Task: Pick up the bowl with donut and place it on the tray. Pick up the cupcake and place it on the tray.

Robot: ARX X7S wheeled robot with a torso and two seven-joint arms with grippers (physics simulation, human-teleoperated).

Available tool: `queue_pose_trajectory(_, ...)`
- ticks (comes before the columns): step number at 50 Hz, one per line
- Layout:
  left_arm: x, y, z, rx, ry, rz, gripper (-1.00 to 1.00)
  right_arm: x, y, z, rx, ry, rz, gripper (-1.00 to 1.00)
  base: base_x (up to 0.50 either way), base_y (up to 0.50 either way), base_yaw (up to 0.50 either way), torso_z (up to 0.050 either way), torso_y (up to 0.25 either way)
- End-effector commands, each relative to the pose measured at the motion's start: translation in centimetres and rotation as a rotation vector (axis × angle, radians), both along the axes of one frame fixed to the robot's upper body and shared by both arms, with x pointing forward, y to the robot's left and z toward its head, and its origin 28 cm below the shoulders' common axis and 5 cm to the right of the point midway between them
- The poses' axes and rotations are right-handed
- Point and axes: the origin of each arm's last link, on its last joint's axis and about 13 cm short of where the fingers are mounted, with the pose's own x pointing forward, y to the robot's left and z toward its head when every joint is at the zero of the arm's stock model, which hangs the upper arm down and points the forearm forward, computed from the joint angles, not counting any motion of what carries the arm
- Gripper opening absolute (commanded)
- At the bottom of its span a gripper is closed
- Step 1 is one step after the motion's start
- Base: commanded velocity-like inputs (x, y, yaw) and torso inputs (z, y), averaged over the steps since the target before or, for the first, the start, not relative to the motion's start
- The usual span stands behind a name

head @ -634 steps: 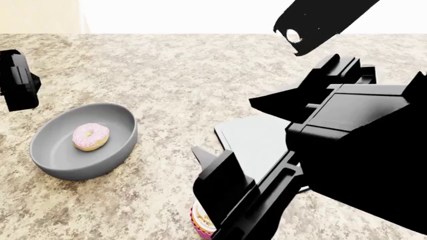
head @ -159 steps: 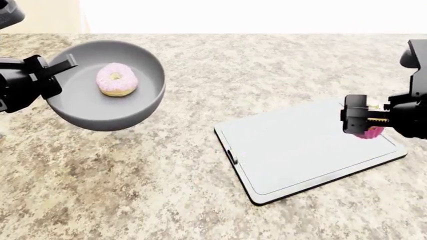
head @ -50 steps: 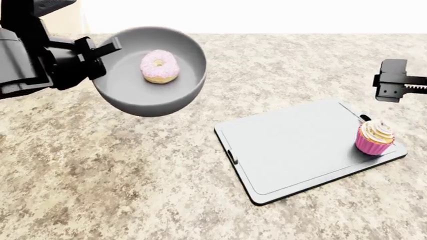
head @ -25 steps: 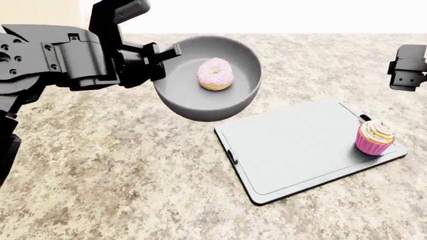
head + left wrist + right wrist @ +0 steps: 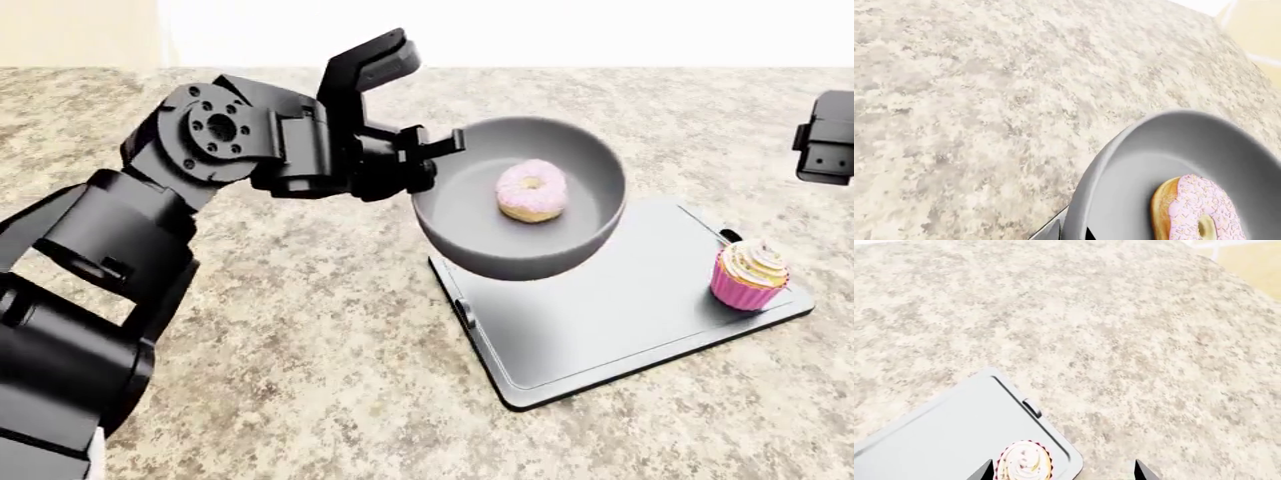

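My left gripper (image 5: 430, 160) is shut on the rim of the grey bowl (image 5: 523, 222) and holds it in the air over the tray's far left part. The pink-iced donut (image 5: 531, 190) lies inside the bowl; both also show in the left wrist view, the bowl (image 5: 1134, 175) and the donut (image 5: 1194, 212). The light grey tray (image 5: 587, 310) lies on the counter. The cupcake (image 5: 751, 274) stands on the tray's right end, also in the right wrist view (image 5: 1025, 461). My right gripper (image 5: 1063, 471) is open and empty, raised above and beyond the cupcake.
The speckled stone counter (image 5: 307, 350) spreads all round the tray. My left arm (image 5: 120, 250) reaches across the left half of the head view. The right gripper's body (image 5: 827, 150) shows at the right edge.
My left gripper has carried the bowl with the donut rightward and lower, from left of the tray to over its far left part. The cupcake and tray have not moved.
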Motion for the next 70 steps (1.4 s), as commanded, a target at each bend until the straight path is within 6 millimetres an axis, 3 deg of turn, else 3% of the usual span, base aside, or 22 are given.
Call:
queue_pose_trajectory(1, 0.6, -2.6, -1.1, -0.047, 0.019, -0.107, -1.0, 0.0, -0.3, -0.3, 0.001, 0.0, -0.014, 1.0, 0.0, 0.0, 0.0, 0.0, 0.0)
queue_pose_trajectory(19, -0.2, -4.3, -3.2, -0.049, 0.068, -0.198, -1.0, 0.0, -0.6, -1.0, 0.004, 0.014, -0.029, 1.0, 0.0, 0.0, 0.0, 0.001, 0.001)
queue_pose_trajectory(70, -0.1, -4.4, -5.6, -0.034, 0.077, -0.142, -1.0, 0.1, -0.7, -1.9, -0.003, 0.042, -0.019, 1.0, 0.0, 0.0, 0.0, 0.0, 0.0)
